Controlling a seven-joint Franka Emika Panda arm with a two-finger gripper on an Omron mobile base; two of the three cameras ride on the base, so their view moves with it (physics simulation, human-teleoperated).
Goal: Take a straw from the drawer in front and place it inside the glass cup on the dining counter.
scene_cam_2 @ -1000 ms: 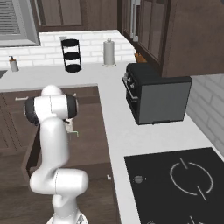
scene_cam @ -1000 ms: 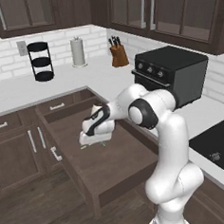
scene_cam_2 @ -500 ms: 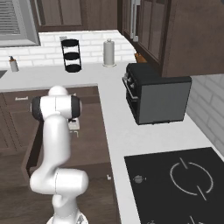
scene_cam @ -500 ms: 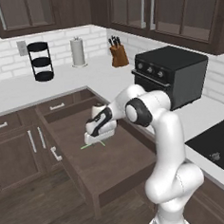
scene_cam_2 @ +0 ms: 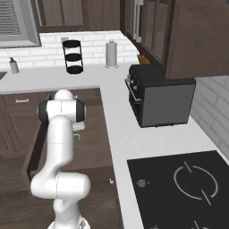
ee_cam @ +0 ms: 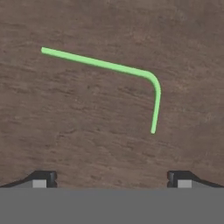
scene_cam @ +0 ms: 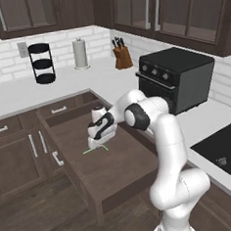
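The dark-brown drawer (scene_cam: 122, 165) stands pulled out from under the white wall counter. On its floor lies the light-green straw (ee_cam: 109, 66), thin, with a bend near one end; it is also a small green line (scene_cam: 94, 149) under the hand. My gripper (ee_cam: 111, 178) hangs open just above the drawer floor, its fingertips (ee_cam: 43, 176) wide apart and the straw a little ahead of them, untouched. From the left base view the gripper (scene_cam: 96, 142) points down over the straw. The glass cup and the dining counter are out of view.
A black toaster oven (scene_cam: 177, 76) sits on the wall counter (scene_cam: 100, 79) right of the arm. A knife block (scene_cam: 123, 58), a paper-towel roll (scene_cam: 80, 54) and a black tiered stand (scene_cam: 42, 63) line the back wall. A black cooktop (scene_cam_2: 183, 188) lies at the right.
The hand has turned and shifted slightly to the right, uncovering more of the straw. The straw and the drawer have not moved.
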